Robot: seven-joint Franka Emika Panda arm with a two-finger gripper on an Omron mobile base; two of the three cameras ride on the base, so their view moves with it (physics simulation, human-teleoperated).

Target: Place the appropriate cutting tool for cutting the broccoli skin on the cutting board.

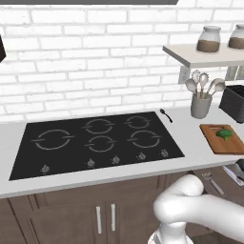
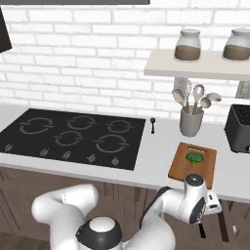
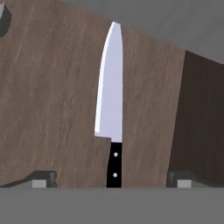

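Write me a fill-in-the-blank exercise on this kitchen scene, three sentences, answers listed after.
1. The broccoli lies on the ____.
2. In the hand view, the knife lying on the brown wood between the open gripper's fingertips has a ____ handle with two rivets.
3. The utensil pot stands on the counter below the shelf that carries ____ jars.

Missing words: cutting board; black; two

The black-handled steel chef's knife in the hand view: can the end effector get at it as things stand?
Probably yes. The black-handled steel chef's knife lies flat on brown wood, its handle between the open end effector fingertips, with nothing between them.
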